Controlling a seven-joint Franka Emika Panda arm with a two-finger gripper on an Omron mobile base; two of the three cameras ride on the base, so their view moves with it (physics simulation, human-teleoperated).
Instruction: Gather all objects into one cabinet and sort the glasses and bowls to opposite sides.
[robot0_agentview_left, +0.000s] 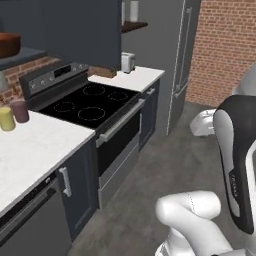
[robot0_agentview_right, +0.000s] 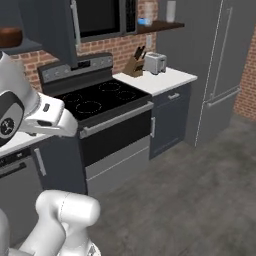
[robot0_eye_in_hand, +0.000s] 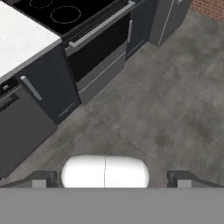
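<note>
- Cabinet (robot0_agentview_left: 82, 30), dark navy, hangs on the wall above the near counter, its door swung out; the grey bar handle (robot0_agentview_right: 75, 22) shows in the right base view.
- Fridge (robot0_agentview_right: 220, 65) stands tall and grey at the far end of the counter run.
- Stove (robot0_agentview_left: 87, 102) sits between two white counters (robot0_agentview_left: 30, 150), four burners on its black top.
- Brown bowl (robot0_agentview_left: 9, 44) rests up at the left, inside the cabinet and well apart from the arm.
- Toaster (robot0_agentview_right: 156, 62) and knife block (robot0_agentview_right: 134, 66) stand side by side on the far counter.
- Two cups (robot0_agentview_left: 14, 115), one yellowish and one dull pink, touch each other on the near counter left of the stove.
- Gripper (robot0_eye_in_hand: 111, 179) points down at the bare floor, fingers spread wide with nothing between them.
</note>
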